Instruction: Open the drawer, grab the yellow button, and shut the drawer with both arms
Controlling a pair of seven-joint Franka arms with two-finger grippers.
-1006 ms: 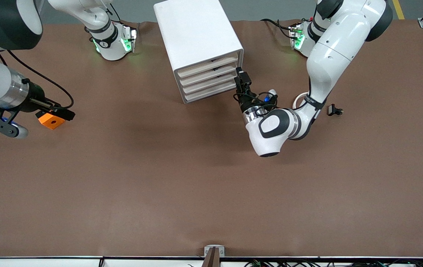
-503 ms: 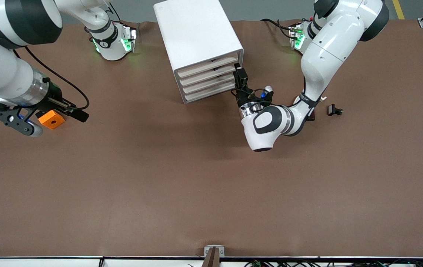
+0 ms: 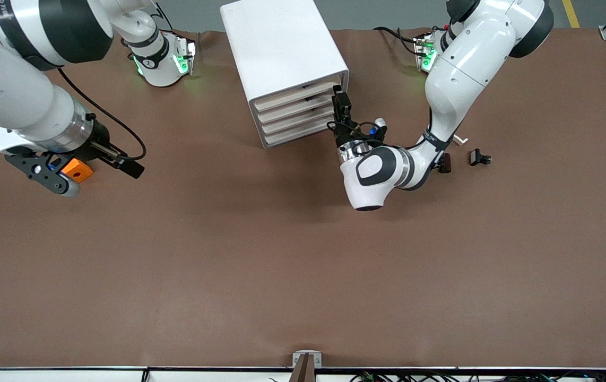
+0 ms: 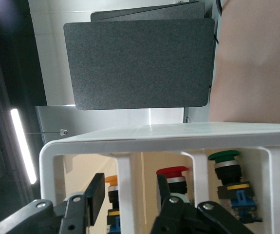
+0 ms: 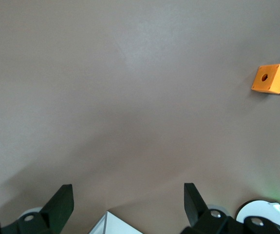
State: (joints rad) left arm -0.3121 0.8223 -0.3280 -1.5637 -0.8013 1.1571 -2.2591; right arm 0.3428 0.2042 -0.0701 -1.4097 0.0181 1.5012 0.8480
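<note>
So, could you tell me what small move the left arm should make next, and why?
Probably ease the left gripper in onto the handle, then close. It sits at the drawer fronts with jaws apart, and every drawer looks shut.

left gripper (image 3: 339, 100): jaws partly apart | right gripper (image 5: 125, 202): jaws wide, raised

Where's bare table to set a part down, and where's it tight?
Free: the wide brown stretch of table nearer the front camera than the cabinet, between both arms. Tight: at the drawer fronts, where the left gripper sits; black clips beside that arm; the orange block under the right gripper.
</note>
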